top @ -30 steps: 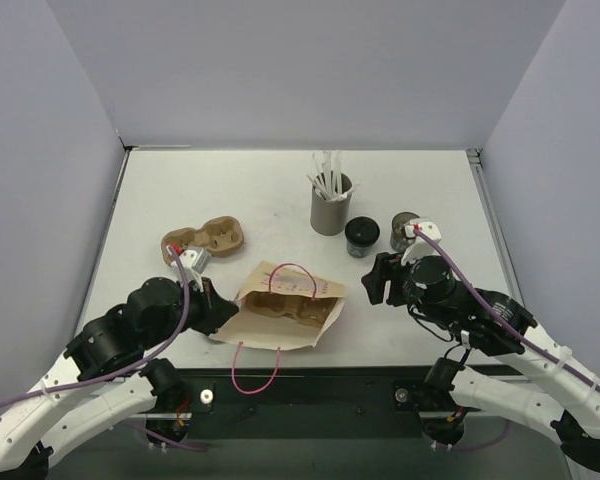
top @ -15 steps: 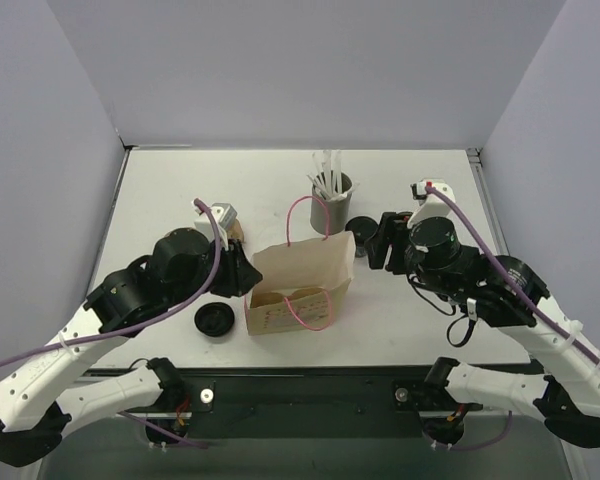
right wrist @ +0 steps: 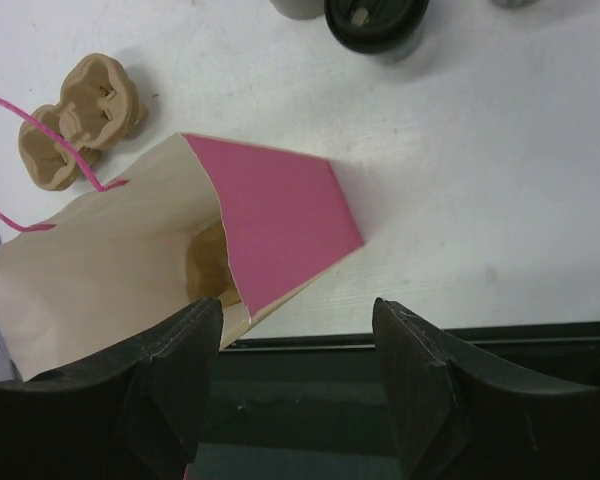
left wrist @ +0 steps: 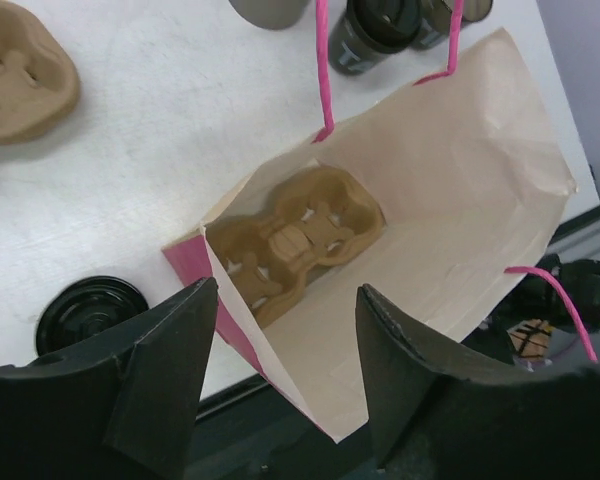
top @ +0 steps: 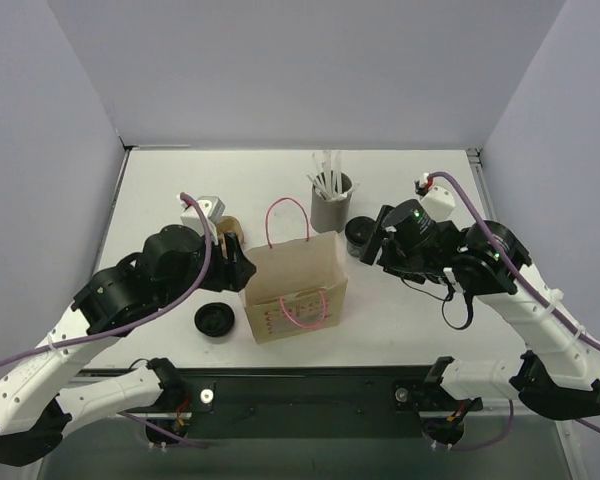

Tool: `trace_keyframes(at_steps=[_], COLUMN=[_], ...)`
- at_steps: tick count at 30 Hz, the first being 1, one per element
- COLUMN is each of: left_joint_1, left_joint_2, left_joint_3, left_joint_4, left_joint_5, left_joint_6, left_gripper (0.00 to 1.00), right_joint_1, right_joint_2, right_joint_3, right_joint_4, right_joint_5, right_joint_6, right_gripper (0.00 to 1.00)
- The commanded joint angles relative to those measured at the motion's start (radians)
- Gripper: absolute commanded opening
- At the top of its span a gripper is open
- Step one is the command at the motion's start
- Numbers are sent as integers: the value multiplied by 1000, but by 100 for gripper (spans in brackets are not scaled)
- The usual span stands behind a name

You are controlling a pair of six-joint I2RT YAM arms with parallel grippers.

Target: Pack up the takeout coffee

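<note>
The takeout coffee (top: 361, 232), a short dark cup with a black lid, stands in front of the grey straw holder (top: 330, 198); it also shows at the top of the left wrist view (left wrist: 378, 30) and of the right wrist view (right wrist: 375, 22). A brown paper bag (top: 295, 285) with pink handles stands upright and open, a cardboard cup carrier (left wrist: 295, 235) lying in its bottom. My left gripper (top: 240, 268) is open at the bag's left side (left wrist: 287, 290), the bag's edge loose between its jaws. My right gripper (top: 376, 243) hangs open and empty (right wrist: 298, 305) just right of the cup.
A loose black lid (top: 213, 320) lies left of the bag near the front edge. A second cardboard carrier (left wrist: 20, 70) sits further back on the left. White straws fill the grey holder. The table's dark front edge (right wrist: 310, 400) lies under the right gripper.
The bag went from lying flat to standing upright. My left gripper opened and let go of it. My right arm moved up, close to the coffee cup.
</note>
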Motion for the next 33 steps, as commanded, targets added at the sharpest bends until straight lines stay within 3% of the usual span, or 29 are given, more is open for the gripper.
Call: trace_keyframes(at_steps=[1, 5, 12, 25, 28, 33], left_joint_1=[-2, -2, 0, 14, 21, 40], left_joint_2=[27, 33, 37, 18, 25, 54], left_joint_3=[101, 85, 97, 66, 81, 146], left_joint_4=[-19, -14, 3, -8, -20, -43], left_joint_5=[-146, -199, -306, -340, -352, -349], left_joint_6=[84, 91, 120, 114, 116, 130], left_gripper=[69, 70, 71, 71, 71, 71], right_joint_1=[25, 94, 134, 203, 195, 137], right_joint_2=[2, -2, 42, 79, 91, 136], right_joint_3=[-48, -131, -140, -176, -167, -127], right_joint_4=[-27, 111, 128, 73, 71, 71], right_joint_5=[-111, -116, -81, -60, -29, -49], right_joint_6=[225, 408, 532, 621, 565, 335], right_gripper=[61, 54, 53, 47, 39, 11])
